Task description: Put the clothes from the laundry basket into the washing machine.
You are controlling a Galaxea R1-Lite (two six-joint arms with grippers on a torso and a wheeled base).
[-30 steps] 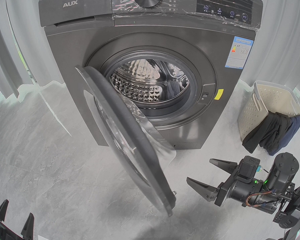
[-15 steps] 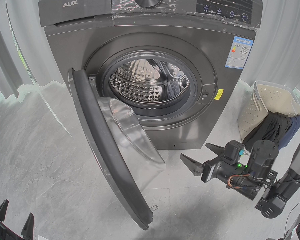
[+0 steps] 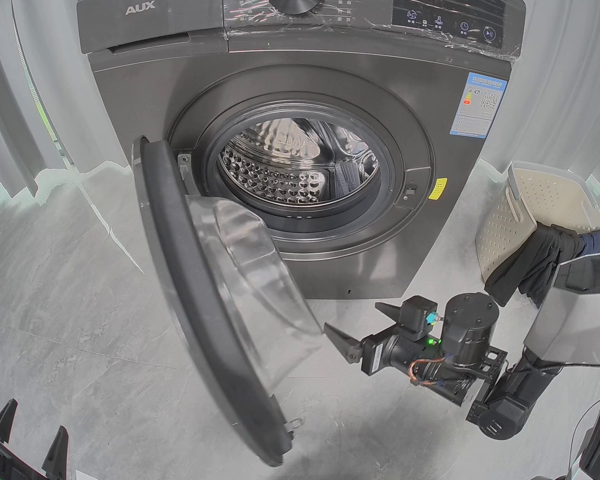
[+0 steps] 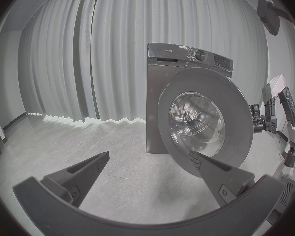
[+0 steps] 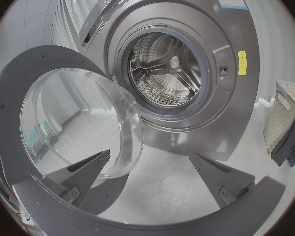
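Note:
The grey washing machine (image 3: 300, 68) stands with its round door (image 3: 180, 281) swung wide to the left, so the steel drum (image 3: 293, 161) is exposed. At the right, the cream laundry basket (image 3: 553, 198) has dark clothes (image 3: 537, 265) draped over its front rim. My right gripper (image 3: 353, 320) is open and empty, low in front of the machine, close beside the door's glass bowl (image 3: 247, 268). The right wrist view looks past the gripper (image 5: 149, 154) into the drum (image 5: 164, 69), with the basket (image 5: 282, 115) and clothes (image 5: 290, 141) beyond. My left gripper (image 3: 35, 418) is open, low at the near left.
Pale curtains (image 3: 20, 68) hang behind and beside the machine. Grey tiled floor (image 3: 80, 288) spreads to the left and in front. The open door (image 4: 232, 102) juts out over the floor between my two arms. The basket sits close to the machine's right side.
The door has swung further open to the left. My right gripper has moved left and forward, staying open near the door's inner glass. The left gripper has kept still.

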